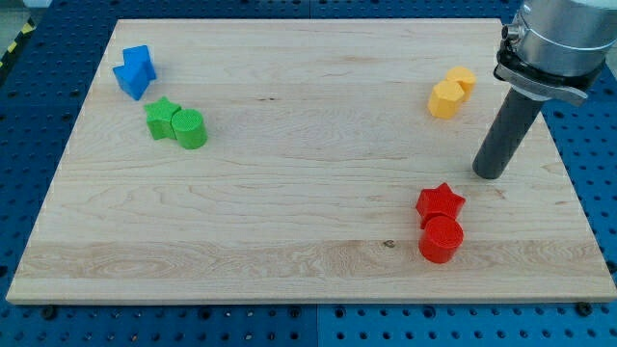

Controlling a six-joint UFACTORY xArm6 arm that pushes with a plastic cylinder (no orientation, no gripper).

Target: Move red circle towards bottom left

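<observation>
Wooden board (308, 116) sits on a blue perforated table (29, 87). Red circle block (442, 239) is lower right of frame, touching red star block (440, 202) just above it. Dark rod's tip (489, 173) rests on the board up and right of the red star, apart from both reds; it holds nothing, touches no block. Two yellow blocks (450, 92) upper right, left of the rod. Blue blocks (135, 70) upper left; green star (162, 118) and green cylinder (190, 128) just below, touching.
</observation>
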